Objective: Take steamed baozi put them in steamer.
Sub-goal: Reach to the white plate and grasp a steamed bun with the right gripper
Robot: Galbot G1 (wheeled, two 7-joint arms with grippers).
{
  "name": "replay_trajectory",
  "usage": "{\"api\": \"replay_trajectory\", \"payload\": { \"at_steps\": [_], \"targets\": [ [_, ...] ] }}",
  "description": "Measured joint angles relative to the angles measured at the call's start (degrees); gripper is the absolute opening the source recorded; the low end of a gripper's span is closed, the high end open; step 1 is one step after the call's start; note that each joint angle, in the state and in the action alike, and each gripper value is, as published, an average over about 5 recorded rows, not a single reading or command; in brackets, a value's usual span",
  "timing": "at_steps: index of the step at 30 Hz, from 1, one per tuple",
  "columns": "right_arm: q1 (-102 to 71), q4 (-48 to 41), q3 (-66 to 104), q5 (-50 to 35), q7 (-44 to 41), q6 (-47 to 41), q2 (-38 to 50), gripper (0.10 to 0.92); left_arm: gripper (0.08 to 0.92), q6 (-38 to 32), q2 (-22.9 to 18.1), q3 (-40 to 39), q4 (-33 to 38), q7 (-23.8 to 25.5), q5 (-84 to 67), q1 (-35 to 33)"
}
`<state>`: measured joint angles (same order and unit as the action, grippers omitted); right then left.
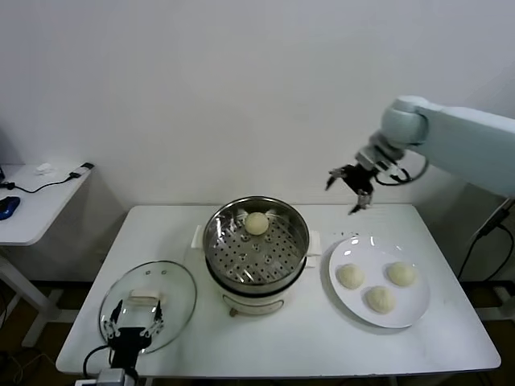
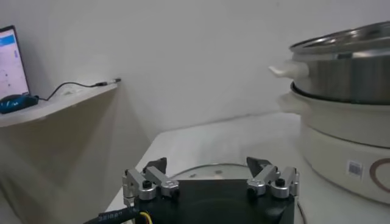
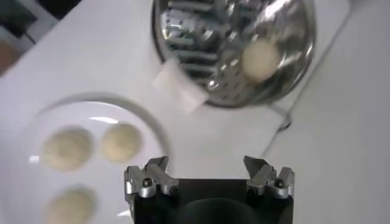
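Observation:
The steel steamer point(image 1: 256, 245) stands mid-table with one cream baozi point(image 1: 257, 223) on its perforated tray at the far side. Three more baozi point(image 1: 350, 276) point(image 1: 401, 273) point(image 1: 380, 299) lie on a white plate point(image 1: 410, 310) to its right. My right gripper point(image 1: 352, 191) is open and empty, held high in the air behind the plate's far edge. Its wrist view shows the steamer point(image 3: 195, 55) with the baozi point(image 3: 262, 59) and the plate's buns point(image 3: 121, 142). My left gripper point(image 1: 135, 328) is open and empty, parked low at the front left over the glass lid.
A round glass lid point(image 1: 165, 289) lies flat at the table's front left, under the left gripper. A side desk point(image 1: 36, 201) with cables stands to the left. The steamer's white base point(image 2: 347, 146) fills the left wrist view's side.

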<state>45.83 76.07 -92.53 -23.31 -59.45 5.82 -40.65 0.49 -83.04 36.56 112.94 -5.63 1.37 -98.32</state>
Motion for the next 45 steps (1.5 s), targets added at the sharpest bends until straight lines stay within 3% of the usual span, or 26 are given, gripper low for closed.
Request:
{"api": "replay_trajectory", "payload": {
  "at_steps": [7, 14, 38, 41, 45],
  "targets": [
    [-5.40, 3.80, -0.54, -1.27, 3.79, -9.26, 6.06, 0.823, 0.823, -0.03, -0.59, 0.38, 0.09, -0.09, 0.33, -0.32],
    [-14.70, 2.29, 4.79, -0.07, 6.21, -14.46, 7.56, 0.823, 0.823, 0.30, -1.64, 0.36, -0.23, -0.08, 1.01, -0.17],
    [-32.98, -6.03, 18.26, 1.49, 11.66, -21.66, 0.33, 0.822, 0.823, 0.43, -2.66, 0.73, -1.70, -0.09, 1.35, 0.73],
    [-33.27, -6.32, 18.70, 1.68, 11.40, -21.70, 0.23, 0.799, 0.823, 0.52, -2.66, 0.74, -1.60, -0.09, 1.35, 0.75],
    [-33.55, -6.77, 19.42, 1.70, 10.95, -21.58, 0.09, 0.708, 0.823, 0.66, -2.67, 0.67, -1.35, -0.09, 1.35, 0.76]
  ]
}}
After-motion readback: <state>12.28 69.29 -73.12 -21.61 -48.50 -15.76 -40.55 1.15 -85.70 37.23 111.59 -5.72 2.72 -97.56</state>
